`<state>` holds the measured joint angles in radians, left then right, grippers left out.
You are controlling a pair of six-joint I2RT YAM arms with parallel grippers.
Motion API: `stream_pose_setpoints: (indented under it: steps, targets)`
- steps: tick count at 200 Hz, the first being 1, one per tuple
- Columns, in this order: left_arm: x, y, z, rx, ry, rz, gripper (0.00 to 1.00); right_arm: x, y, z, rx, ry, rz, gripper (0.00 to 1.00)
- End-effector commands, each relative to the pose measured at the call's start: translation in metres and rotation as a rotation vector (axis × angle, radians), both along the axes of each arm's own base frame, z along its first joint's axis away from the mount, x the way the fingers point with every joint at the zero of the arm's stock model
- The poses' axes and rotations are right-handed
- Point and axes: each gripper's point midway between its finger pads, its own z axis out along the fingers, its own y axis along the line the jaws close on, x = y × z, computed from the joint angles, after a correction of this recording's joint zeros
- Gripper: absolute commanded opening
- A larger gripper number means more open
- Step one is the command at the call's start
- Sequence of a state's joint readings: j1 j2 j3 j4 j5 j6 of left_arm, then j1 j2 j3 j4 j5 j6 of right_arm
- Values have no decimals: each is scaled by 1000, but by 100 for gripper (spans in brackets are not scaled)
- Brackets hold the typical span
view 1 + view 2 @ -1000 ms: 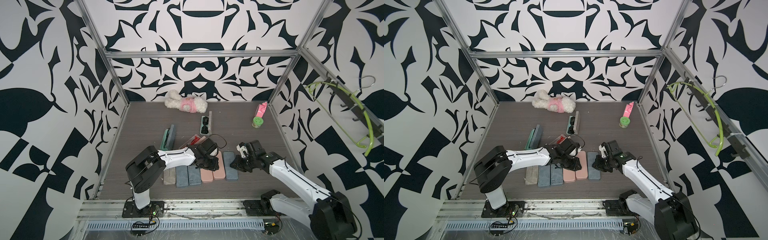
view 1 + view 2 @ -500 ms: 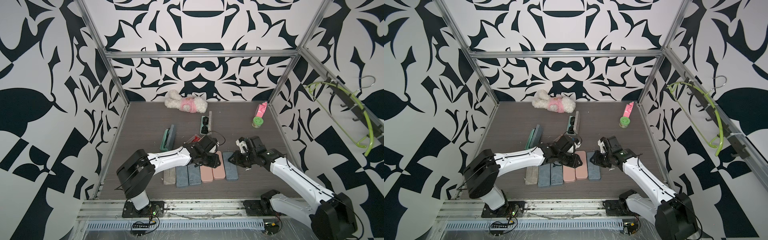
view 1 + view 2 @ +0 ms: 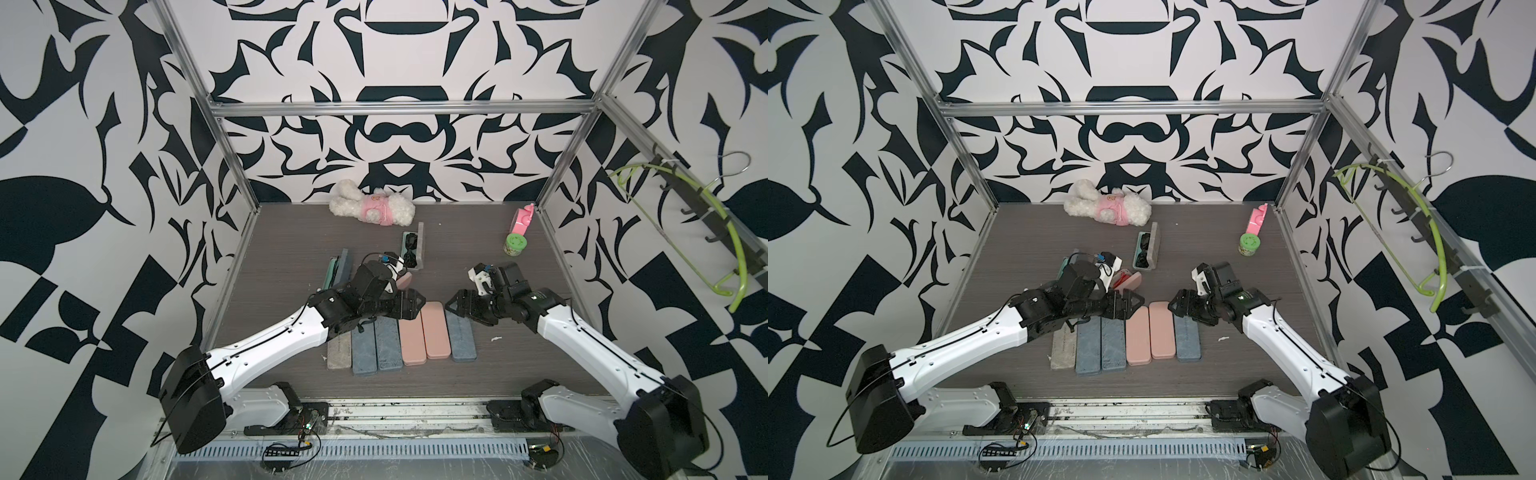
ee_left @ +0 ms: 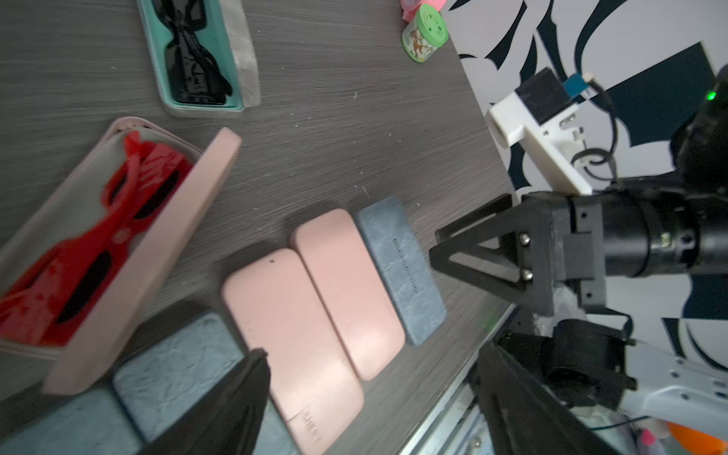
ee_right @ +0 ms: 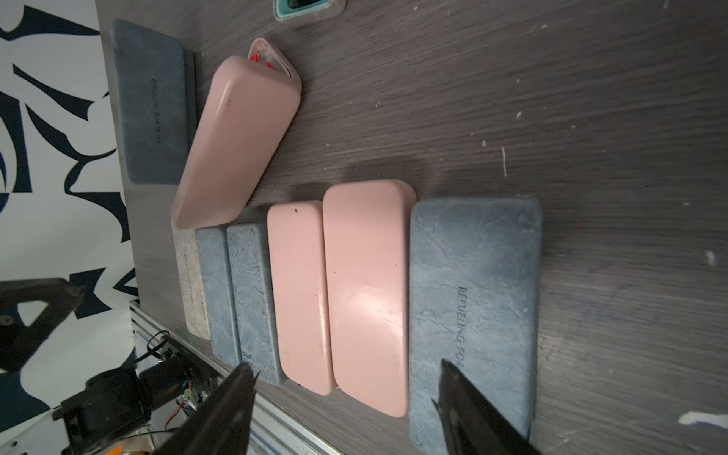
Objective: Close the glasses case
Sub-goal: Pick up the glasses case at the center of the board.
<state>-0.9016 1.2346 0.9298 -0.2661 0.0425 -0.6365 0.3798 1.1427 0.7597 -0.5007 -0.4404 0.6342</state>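
Observation:
A pink glasses case point(image 4: 157, 244) lies half open with red glasses point(image 4: 98, 252) inside; it also shows in both top views point(image 3: 404, 282) point(image 3: 1128, 279) and the right wrist view point(image 5: 236, 138). Farther back, a teal-lined case point(image 3: 413, 251) point(image 4: 197, 59) lies fully open with black sunglasses in it. My left gripper point(image 3: 409, 305) point(image 4: 372, 354) is open and empty, just above the far end of a row of closed cases point(image 3: 424, 332). My right gripper point(image 3: 457, 305) point(image 5: 344, 366) faces it, open and empty, over the same row point(image 5: 335, 291).
The row holds grey, blue and pink closed cases side by side point(image 3: 1150, 332). Another case lies open at the left point(image 3: 338, 270), its blue lid raised. A plush toy point(image 3: 372, 205), a green-lidded jar point(image 3: 514, 244) and a pink object point(image 3: 521, 220) sit at the back. A green hanger point(image 3: 665, 216) hangs on the right wall.
Both grippers have gone from shut to open. The right gripper has shifted left toward the left one, and the left arm has stretched out lower over the table.

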Motion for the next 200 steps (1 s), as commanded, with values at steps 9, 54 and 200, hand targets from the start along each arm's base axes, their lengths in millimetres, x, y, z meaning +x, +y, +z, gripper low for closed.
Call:
stream_pose_setpoints:
  steps: [9, 54, 200]
  targets:
    - [3, 30, -20, 83, 16, 83, 95, 30, 23, 24, 105, -60, -5, 78]
    - [13, 59, -38, 112, 53, 177, 98, 55, 53, 20, 112, -48, -12, 79]
    - [0, 83, -47, 94, 33, 162, 100, 183, 83, 0, -275, -79, -8, 65]
